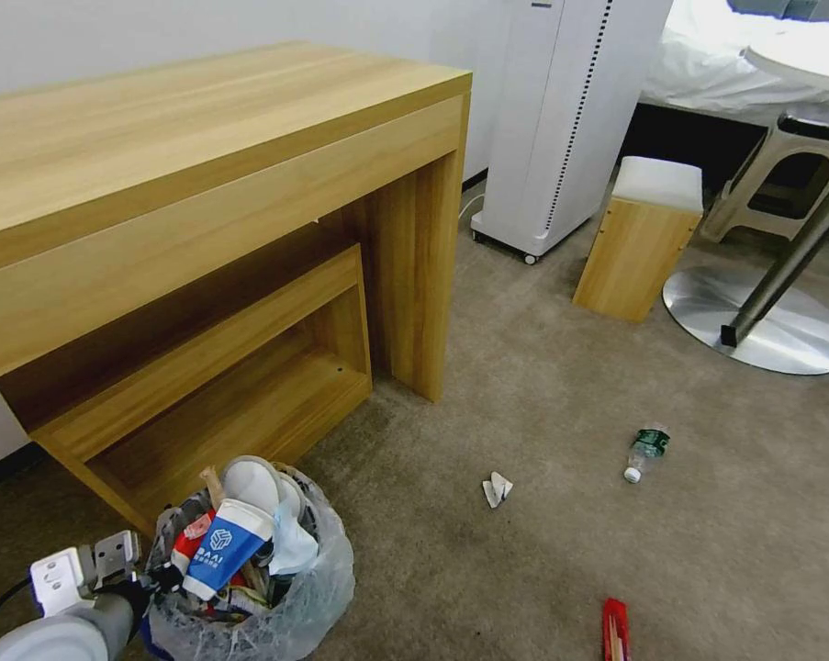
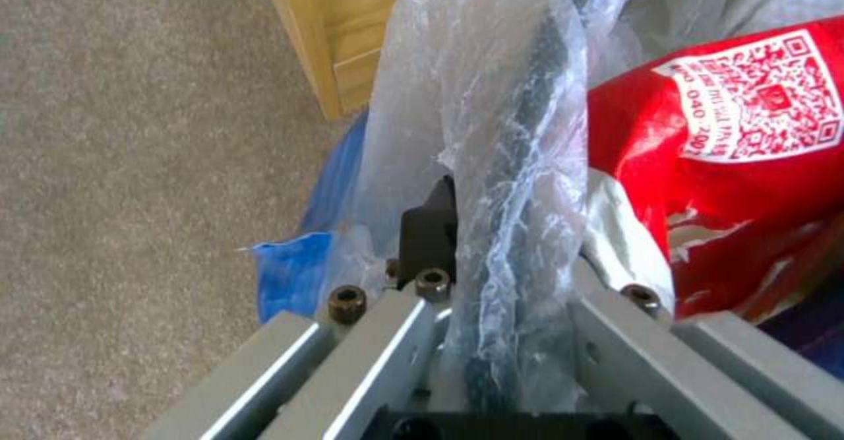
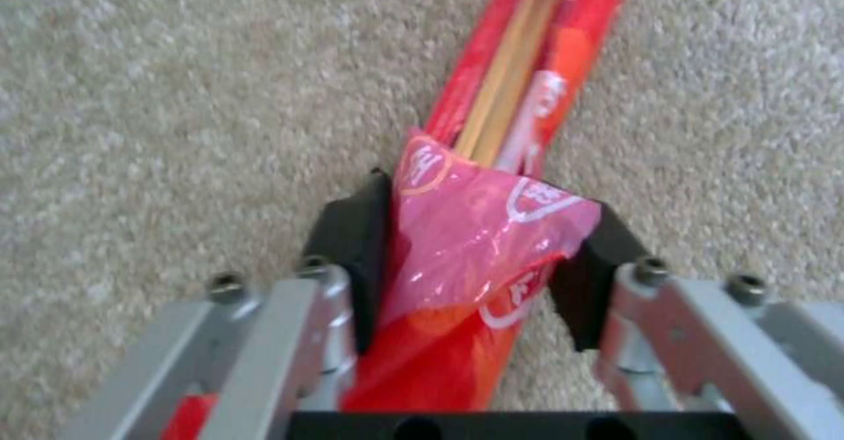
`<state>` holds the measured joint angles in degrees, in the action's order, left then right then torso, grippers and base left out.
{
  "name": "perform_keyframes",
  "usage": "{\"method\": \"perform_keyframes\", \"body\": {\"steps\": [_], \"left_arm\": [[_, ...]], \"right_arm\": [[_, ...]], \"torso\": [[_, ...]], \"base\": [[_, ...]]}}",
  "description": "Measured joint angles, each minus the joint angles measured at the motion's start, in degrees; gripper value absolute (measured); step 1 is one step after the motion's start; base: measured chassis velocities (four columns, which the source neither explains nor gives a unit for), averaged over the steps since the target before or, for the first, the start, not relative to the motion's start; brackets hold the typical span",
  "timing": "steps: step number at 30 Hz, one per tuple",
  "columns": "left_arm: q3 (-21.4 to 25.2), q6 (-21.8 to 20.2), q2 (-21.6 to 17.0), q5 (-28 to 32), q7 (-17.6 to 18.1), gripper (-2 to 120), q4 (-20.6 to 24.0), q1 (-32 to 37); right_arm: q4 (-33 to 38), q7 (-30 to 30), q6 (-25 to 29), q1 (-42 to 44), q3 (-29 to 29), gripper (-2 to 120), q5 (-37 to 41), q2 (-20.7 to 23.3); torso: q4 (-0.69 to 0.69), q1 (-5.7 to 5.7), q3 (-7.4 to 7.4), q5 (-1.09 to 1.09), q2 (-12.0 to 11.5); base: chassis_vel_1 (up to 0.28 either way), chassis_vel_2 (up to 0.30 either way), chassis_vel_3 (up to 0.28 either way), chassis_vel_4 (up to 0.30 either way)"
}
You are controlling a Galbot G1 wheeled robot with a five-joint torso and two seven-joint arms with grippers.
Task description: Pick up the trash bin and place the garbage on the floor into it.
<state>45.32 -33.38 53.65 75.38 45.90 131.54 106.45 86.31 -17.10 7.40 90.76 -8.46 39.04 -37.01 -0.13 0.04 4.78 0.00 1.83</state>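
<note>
Bin (image 1: 249,588) sits low at my left on the beige carpet (image 1: 543,441), just in front of the wooden desk's (image 1: 203,184) open lower shelf, and it is heaped with rubbish: a blue and white paper cup (image 1: 221,546), white wads, a red pack (image 2: 730,163) with a printed code square. My left gripper (image 2: 492,242) is pressed together on the bin's rim, the dark edge and its crinkled clear liner (image 2: 492,97) pinched between the black pads (image 2: 431,229), with a scrap of blue plastic (image 2: 290,275) hanging just outside. In the head view the left wrist (image 1: 74,578) reaches in from the lower left corner and touches the bin's side. My right gripper (image 3: 479,242) is low over the carpet, straddling a long red wrapper (image 3: 537,64) with wooden sticks showing inside it. The black pads (image 3: 352,242) stand on either side of the wrapper's torn pink end; the left pad touches the film, but whether the fingers are squeezing it or only spread around it I cannot tell. The same red wrapper (image 1: 616,629) lies at the bottom edge of the head view, to my right of the bin. Further out on the carpet lie a small white crumpled scrap (image 1: 497,489) and, well apart from it, a clear bottle (image 1: 646,453) with a green label on its side. Behind them stand a white appliance (image 1: 561,119), a small wooden stool (image 1: 642,239) with a white top, and a table's round metal base (image 1: 763,321).
</note>
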Motion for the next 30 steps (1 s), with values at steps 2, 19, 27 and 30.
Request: {"method": "perform_keyframes", "body": {"steps": [2,19,27,30], "left_arm": [[0.04,0.00,0.02,-0.08,0.00,0,0.02,0.14],[0.74,0.01,-0.52,-0.12,-0.04,0,1.24,1.12],[1.00,-0.01,-1.17,1.15,0.20,0,1.87,0.84],[1.11,-0.01,-1.18,1.44,0.27,0,1.99,0.81]], "right_arm": [[0.23,0.00,0.04,-0.09,-0.06,33,0.01,0.10],[2.97,0.67,0.45,2.94,2.55,0,-1.31,-0.06],[4.79,2.14,1.16,3.77,5.35,0,-2.41,0.85],[5.84,2.97,1.84,3.81,6.83,0,-2.86,1.40]], "torso": [[0.00,0.00,0.00,0.00,0.00],[0.00,0.00,-0.01,0.00,0.01],[0.00,0.00,-0.01,0.00,0.02],[0.00,0.00,-0.01,0.01,0.02]], "base": [[0.000,0.000,0.000,0.000],[0.000,0.000,0.000,0.000],[0.000,0.000,0.000,0.000],[0.000,0.000,0.000,0.000]]}}
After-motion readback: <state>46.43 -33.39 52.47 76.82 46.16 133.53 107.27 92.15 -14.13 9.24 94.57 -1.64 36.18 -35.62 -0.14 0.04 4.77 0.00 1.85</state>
